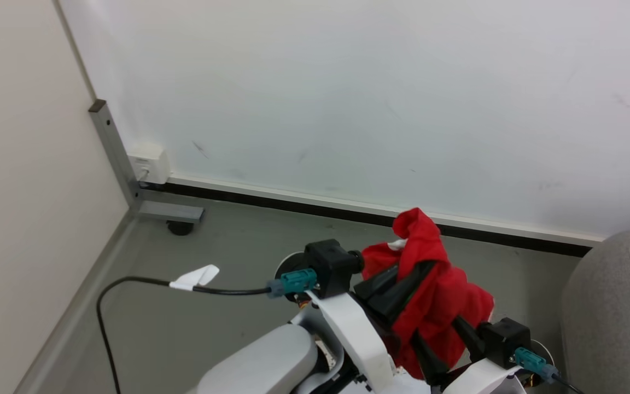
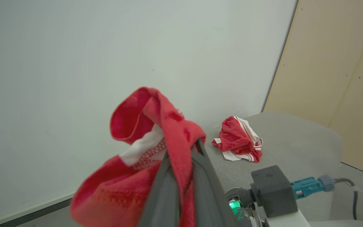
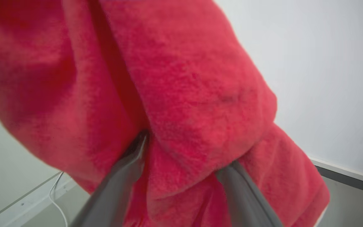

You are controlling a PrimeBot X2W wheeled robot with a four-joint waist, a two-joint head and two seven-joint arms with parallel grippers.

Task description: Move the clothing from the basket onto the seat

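Bright red soft garment with a white panel, held in the air near the large grey upholstered seat, where a second red-and-white garment lies. Probably light, limp and prone to sag; best pinched at a bunched fold. Left hand clamped on such a fold; right hand spread wide, cloth bulging between its fingers

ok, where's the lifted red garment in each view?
Head view: red garment sits lower centre, just right of middle.
Left wrist view: lower centre, bunched up close to the lens.
Right wrist view: close up, covering the left and centre.
Shared landmark: the white wall behind it in all three.
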